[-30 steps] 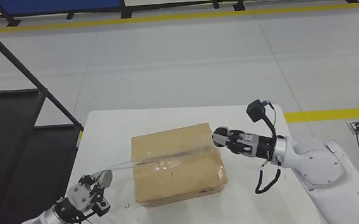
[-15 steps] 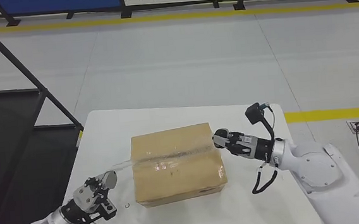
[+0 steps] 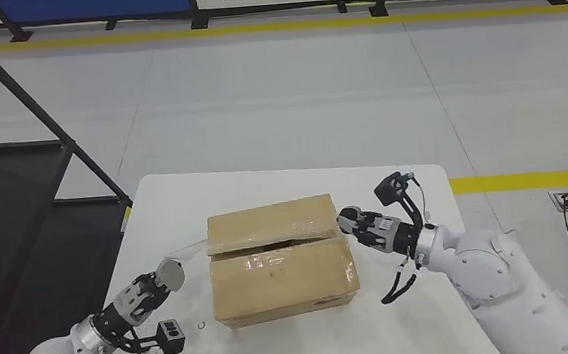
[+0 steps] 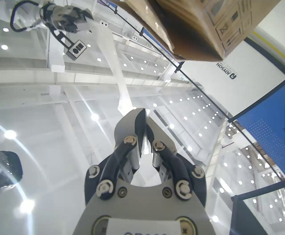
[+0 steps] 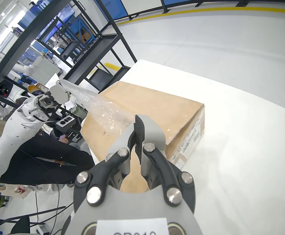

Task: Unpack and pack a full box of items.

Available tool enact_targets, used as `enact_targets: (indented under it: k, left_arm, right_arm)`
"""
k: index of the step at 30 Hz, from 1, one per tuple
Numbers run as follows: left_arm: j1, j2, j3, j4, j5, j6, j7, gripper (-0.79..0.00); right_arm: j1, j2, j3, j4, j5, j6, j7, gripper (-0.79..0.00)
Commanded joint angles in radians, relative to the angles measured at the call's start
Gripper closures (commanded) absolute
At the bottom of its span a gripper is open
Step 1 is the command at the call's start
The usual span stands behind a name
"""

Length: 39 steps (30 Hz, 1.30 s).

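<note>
L gripper (image 4: 145, 118) tilted up, clamps tape strip (image 4: 112, 60).

My left end effector (image 4: 145, 124) had grey finger shells (image 4: 123, 126), black pads (image 4: 140, 122), black links (image 4: 119, 154) and silver screws (image 4: 130, 140) above a white label (image 4: 142, 227). My right end effector (image 5: 139, 124) matched; my right arm (image 3: 492, 271) was white, trailing a black cable (image 3: 401, 286).
</note>
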Motion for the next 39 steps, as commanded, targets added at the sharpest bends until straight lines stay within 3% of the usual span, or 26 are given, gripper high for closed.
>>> enact_targets:
  k: [1,4,10,32,34,35,38,39]
  left_arm:
    - [-0.001,0.008,-0.008,-0.005,-0.069,-0.021,0.071,0.000]
    - [-0.005,0.023,-0.019,-0.003,-0.148,-0.062,0.178,0.000]
    - [-0.021,0.039,-0.020,0.014,-0.157,-0.088,0.257,0.000]
    - [-0.018,0.048,0.023,-0.006,-0.075,-0.137,0.199,0.000]
    - [-0.024,0.051,0.031,-0.001,-0.076,-0.142,0.198,-0.132]
    - [-0.025,0.051,0.032,0.000,-0.076,-0.143,0.198,-0.292]
    - [-0.029,0.054,0.038,0.003,-0.086,-0.148,0.196,-0.437]
    - [-0.030,0.055,0.038,0.003,-0.089,-0.149,0.195,-0.566]
  right_arm:
    - [0.005,-0.001,-0.003,0.011,0.002,-0.003,0.008,0.000]
    - [0.013,-0.001,-0.008,0.022,-0.017,0.009,0.024,0.000]
    - [0.017,-0.004,-0.022,0.027,-0.059,0.037,0.013,0.000]
    - [0.031,-0.016,-0.063,0.032,-0.171,0.156,0.041,0.000]
    - [0.030,-0.017,-0.065,0.030,-0.177,0.168,0.046,0.000]
    - [0.029,-0.017,-0.065,0.030,-0.176,0.169,0.046,0.000]
    - [0.028,-0.018,-0.064,0.032,-0.178,0.174,0.051,0.000]
    - [0.027,-0.018,-0.064,0.032,-0.178,0.176,0.052,0.000]
